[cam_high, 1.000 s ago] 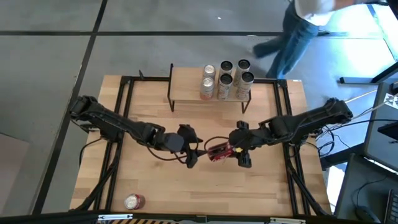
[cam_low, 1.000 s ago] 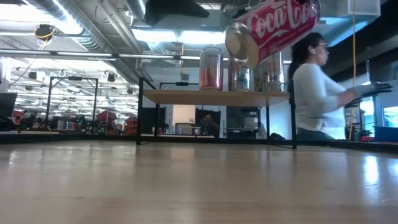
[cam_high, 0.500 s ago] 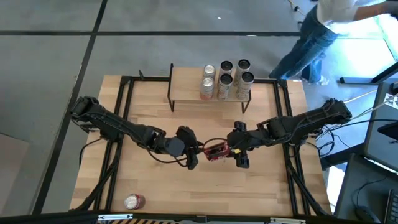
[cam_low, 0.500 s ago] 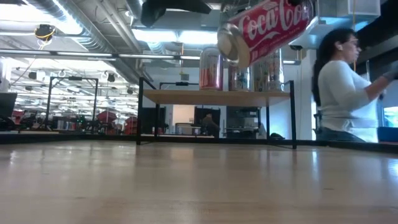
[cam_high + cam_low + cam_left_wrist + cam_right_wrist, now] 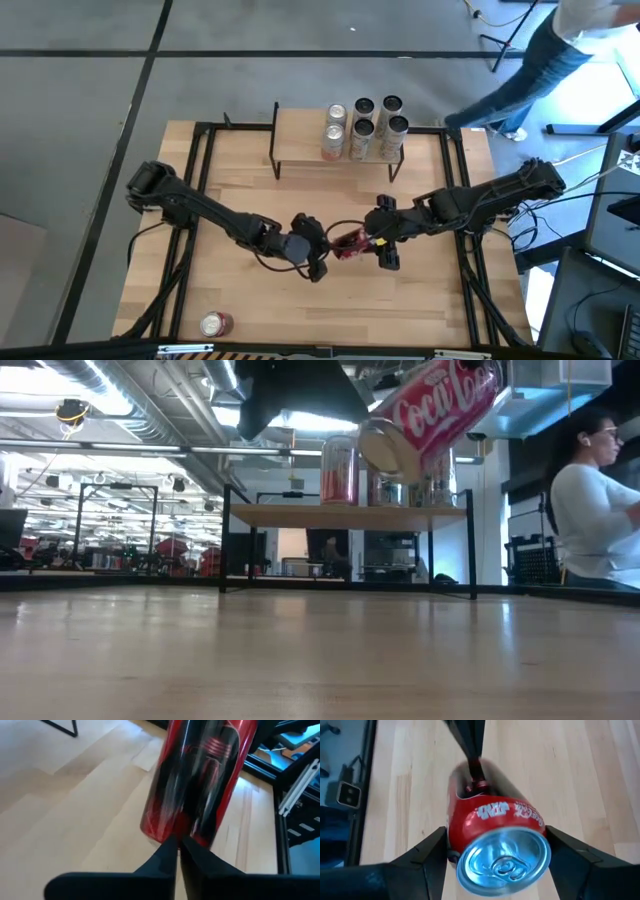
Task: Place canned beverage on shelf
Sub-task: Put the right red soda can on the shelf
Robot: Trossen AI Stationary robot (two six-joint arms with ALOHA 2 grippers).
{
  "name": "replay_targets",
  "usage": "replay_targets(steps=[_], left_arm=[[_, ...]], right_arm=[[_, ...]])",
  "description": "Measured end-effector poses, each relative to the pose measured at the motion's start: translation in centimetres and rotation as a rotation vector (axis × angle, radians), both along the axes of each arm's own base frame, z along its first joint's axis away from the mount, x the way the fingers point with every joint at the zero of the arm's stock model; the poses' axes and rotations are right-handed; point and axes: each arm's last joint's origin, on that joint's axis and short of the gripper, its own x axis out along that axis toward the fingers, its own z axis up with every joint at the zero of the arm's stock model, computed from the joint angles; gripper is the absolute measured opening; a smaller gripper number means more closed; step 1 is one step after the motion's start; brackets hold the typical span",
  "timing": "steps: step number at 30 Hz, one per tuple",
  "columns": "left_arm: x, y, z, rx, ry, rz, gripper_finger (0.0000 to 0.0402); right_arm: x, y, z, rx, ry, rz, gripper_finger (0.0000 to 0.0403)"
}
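Can (image 5: 349,242) in right tool (image 5: 372,241)

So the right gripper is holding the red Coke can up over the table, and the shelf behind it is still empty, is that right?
Not quite: the shelf is not empty. The high view shows six cans standing on its right end. The rest holds: the right gripper grips the red Coke can above the table, its fingers on either side of it.

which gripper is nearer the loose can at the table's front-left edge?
Left. The left gripper is mid-table, shut, its tips at the red can held by the right gripper, which sits farther right. Neither is near the loose can.
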Motion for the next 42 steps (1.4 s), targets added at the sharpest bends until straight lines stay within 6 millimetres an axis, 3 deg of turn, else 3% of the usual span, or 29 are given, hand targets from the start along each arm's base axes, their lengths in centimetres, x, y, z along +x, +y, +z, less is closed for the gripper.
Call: replay_targets(steps=[5, 19, 23, 31, 42], left_arm=[[0.6, -0.2, -1.1, -0.010, 0.015, -0.005, 0.0008], [0.7, -0.1, -1.2, 0.002, 0.013, -0.023, 0.0008], [-0.6, -0.1, 0.4, -0.028, 0.045, -0.080, 0.0007], [-3.7, -0.7, 3.6, -0.047, 0.061, -0.149, 0.0007], [-4.1, -1.1, 3.9, -0.050, 0.057, -0.168, 0.0007]], right_arm=[[0.5, 0.1, 0.4, 0.022, -0.063, -0.002, 0.0251], [2.3, 0.6, -0.6, -0.010, -0.099, -0.033, 0.0250], [2.4, 0.6, -1.0, -0.049, -0.086, -0.045, 0.0248], [4.5, 1.2, -4.8, -0.160, 0.027, -0.023, 0.0247], [7.0, 2.0, -8.8, -0.203, 0.075, 0.011, 0.0247]])
